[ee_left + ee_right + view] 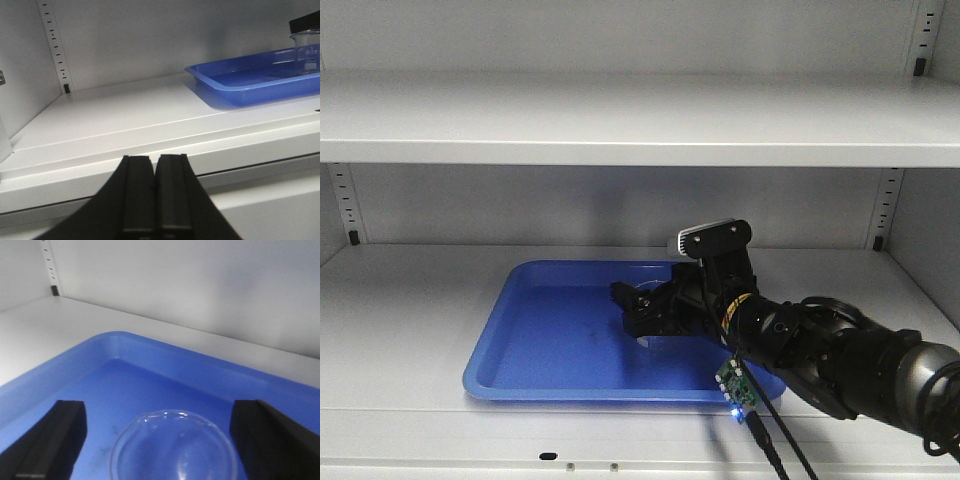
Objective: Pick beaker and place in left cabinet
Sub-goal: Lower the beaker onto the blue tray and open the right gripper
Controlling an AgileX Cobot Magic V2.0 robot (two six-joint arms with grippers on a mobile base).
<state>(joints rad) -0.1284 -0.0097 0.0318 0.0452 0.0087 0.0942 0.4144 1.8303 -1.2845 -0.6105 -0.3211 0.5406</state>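
Right now the right gripper (160, 440) is spread wide, its two black fingers (47, 440) standing well clear on either side of the beaker (174, 447), no contact visible in the right wrist view. Beaker sits upright between them on the floor of the blue tray (535, 345), toward the tray's right half, seen from the front view mostly hidden behind the gripper (642, 312). Left wrist view catches the beaker (307, 52) standing in the tray (240, 85) too. Tray rests on the lower shelf of the left cabinet (620, 125), so the placing looks about done, only pulling out remains. Left gripper (155, 200) is outside, low in front of the shelf edge, fingers pressed together, holding nothing. Risks: a finger clipping the glass rim on the way back would tip or drag it, since it's light and clear; the right arm (840, 360) and its dangling cable (770, 440) pass over the tray's near rim and could snag and shift the tray; lifting too high could hit the shelf above.
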